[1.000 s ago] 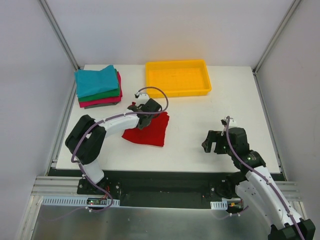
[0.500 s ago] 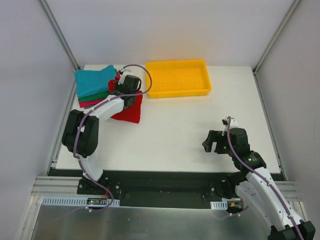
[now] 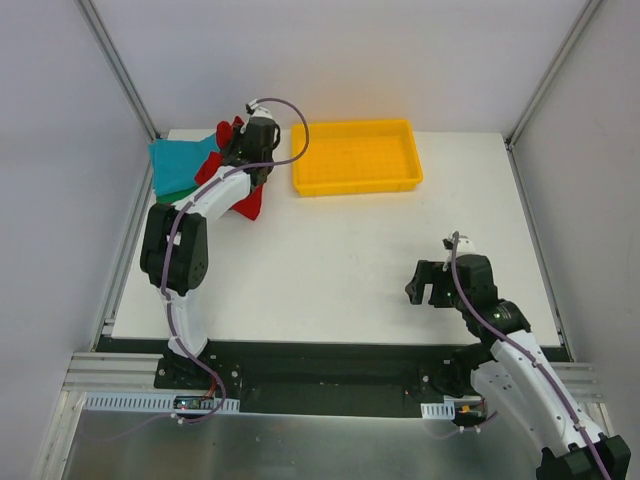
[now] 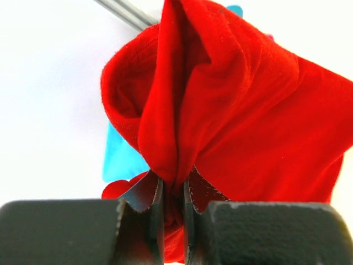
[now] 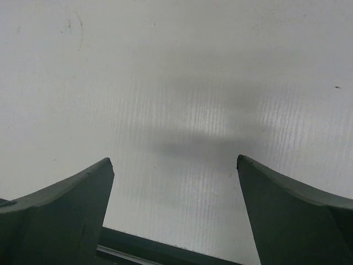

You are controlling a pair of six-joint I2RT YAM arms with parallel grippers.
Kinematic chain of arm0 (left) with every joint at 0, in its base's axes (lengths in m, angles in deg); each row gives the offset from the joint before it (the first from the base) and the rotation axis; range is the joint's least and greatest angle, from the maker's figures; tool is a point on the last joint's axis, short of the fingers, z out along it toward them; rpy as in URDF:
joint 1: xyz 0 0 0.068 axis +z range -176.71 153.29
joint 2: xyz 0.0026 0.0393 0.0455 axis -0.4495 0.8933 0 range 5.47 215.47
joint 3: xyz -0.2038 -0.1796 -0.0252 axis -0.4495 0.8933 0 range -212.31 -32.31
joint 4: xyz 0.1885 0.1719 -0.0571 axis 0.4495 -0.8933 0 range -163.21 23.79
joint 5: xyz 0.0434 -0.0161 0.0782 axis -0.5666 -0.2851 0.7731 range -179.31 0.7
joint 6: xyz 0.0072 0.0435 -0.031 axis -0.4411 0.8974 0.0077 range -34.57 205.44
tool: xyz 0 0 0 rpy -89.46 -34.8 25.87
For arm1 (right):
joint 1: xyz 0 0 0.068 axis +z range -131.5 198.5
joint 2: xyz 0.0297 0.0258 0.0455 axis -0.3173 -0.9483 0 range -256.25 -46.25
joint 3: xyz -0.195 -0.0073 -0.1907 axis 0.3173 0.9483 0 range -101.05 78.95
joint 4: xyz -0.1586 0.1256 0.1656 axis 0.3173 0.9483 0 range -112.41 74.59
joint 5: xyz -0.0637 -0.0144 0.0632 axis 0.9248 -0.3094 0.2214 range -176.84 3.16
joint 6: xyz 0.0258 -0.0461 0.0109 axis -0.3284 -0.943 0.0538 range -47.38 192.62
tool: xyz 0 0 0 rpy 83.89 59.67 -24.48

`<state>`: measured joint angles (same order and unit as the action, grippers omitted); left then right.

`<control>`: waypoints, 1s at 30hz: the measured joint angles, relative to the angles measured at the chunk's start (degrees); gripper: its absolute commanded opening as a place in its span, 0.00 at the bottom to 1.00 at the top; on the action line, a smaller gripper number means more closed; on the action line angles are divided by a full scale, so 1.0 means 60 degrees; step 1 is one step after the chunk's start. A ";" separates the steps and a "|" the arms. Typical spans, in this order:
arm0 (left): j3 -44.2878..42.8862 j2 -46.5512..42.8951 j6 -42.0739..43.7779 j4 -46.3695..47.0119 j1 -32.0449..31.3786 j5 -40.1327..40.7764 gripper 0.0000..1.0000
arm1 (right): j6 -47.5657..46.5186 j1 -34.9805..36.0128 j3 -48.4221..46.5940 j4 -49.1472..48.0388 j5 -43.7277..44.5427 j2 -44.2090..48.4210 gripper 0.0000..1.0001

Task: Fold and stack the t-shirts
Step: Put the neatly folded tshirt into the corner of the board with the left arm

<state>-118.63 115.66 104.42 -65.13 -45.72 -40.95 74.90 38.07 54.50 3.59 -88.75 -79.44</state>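
Seen from above, the left arm (image 3: 200, 205) stretches to the far left corner of the white table (image 3: 340, 260). Its left gripper (image 3: 240, 148) hangs over the right edge of a pile of folded shirts. The red t-shirt (image 3: 247, 200) is bunched up and dangles from it, partly draped over the pile. A teal t-shirt (image 3: 175, 160) lies on top of that pile, with a sliver of a green t-shirt (image 3: 178, 192) showing beneath. A yellow tray (image 3: 355, 184) sits just to the right of the arm. The right gripper (image 3: 424, 284) is well apart, at the near right side of the table.

From the left wrist, the left gripper (image 4: 172, 190) has its fingers pinched tight on a gathered fold of the red t-shirt (image 4: 231, 127). The teal t-shirt (image 4: 118, 160) peeks out behind.

From the right wrist, the right gripper (image 5: 174, 163) has its fingers spread wide above the bare table (image 5: 165, 83), holding nothing.
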 measured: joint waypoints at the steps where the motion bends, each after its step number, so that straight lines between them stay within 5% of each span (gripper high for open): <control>1: -0.0219 0.0066 0.0204 0.0029 0.0000 0.0025 0.00 | 0.0000 0.0000 0.0000 0.0000 -0.0004 -0.0033 0.96; 20: -0.2816 0.0331 0.2091 0.0131 0.0124 0.0051 0.00 | 0.0000 0.0000 0.0000 0.0000 0.0022 -0.0102 0.96; 30: -0.3056 0.0331 0.2342 -0.0080 0.0448 0.0015 0.00 | 0.0004 0.0000 0.0000 0.0000 0.0084 -0.0095 0.96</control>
<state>-136.97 117.65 118.47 -65.61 -43.03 -40.86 74.92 38.07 54.50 3.59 -88.25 -80.01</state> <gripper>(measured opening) 0.069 0.958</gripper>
